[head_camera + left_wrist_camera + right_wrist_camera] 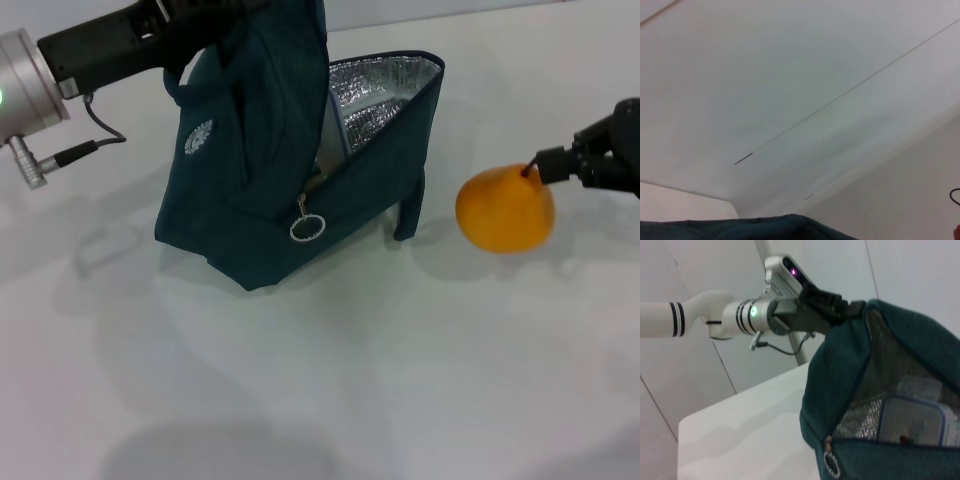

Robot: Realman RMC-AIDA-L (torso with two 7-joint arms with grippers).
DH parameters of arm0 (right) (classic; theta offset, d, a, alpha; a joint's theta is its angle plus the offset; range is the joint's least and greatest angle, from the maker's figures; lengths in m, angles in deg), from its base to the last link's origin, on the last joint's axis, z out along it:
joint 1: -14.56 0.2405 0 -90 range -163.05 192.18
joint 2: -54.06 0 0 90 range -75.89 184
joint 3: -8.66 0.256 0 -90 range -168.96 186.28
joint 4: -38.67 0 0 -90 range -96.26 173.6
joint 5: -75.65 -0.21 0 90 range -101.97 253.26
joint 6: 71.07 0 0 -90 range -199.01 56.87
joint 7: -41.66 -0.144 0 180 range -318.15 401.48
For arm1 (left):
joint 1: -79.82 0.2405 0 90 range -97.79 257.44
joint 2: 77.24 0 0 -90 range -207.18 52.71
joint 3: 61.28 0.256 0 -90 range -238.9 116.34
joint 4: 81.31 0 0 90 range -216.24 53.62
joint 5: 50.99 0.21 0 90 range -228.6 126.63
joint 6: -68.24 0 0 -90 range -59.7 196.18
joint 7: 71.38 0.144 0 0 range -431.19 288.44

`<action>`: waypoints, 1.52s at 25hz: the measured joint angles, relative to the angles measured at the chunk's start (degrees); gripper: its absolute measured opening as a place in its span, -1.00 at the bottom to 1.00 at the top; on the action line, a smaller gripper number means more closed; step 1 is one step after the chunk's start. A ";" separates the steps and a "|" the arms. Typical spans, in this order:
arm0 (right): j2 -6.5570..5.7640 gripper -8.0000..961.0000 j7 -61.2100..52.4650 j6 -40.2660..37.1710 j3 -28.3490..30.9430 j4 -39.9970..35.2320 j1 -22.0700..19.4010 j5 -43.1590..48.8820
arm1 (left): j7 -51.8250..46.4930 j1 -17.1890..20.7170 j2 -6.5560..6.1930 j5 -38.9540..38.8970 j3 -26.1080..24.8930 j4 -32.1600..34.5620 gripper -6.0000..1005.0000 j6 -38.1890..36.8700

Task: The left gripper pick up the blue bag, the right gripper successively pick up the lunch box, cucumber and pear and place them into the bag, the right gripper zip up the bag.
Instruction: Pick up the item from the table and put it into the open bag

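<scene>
- The blue bag point(262, 170) stands on the white bench point(320, 380), its mouth unzipped and gaping toward my right side, the silver foil lining point(380, 95) showing inside.
- In my right wrist view the lunch box point(912, 420) lies inside the bag against the foil, its blue-rimmed lid and a bit of red sticker visible.
- The zipper's metal ring pull point(307, 228) hangs at the low end of the opening on the bag's front.
- My left gripper point(205, 25) reaches in from the upper left and is clamped on the bag's top by the handles, holding that end up; the fabric hides the fingertips.
- My right gripper point(550, 165) comes in from the right edge, jaws pinched on the pear point(505, 210) at its stem end; the pear sits to the right of the bag, well apart from it.
- The pear hangs well clear of the bench.
- My left wrist view shows only pale wall and a strip of teal fabric at the edge.
- I cannot make out the cucumber; the bag's depths are mostly hidden.
</scene>
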 joint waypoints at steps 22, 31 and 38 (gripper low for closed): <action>-0.25 -0.97 2.34 15.10 -6.40 -0.62 10.51 -5.25 | -3.78 -0.25 0.38 0.02 0.22 0.19 -0.88 -2.09; -0.12 -0.91 3.12 17.53 -4.79 0.40 5.42 -7.87 | -3.53 -0.26 -0.09 0.09 0.02 0.24 -0.88 -1.58; 0.04 -0.86 2.74 17.89 -3.39 0.81 2.60 -8.65 | -3.41 -0.10 0.16 0.39 0.21 0.17 -0.88 -1.48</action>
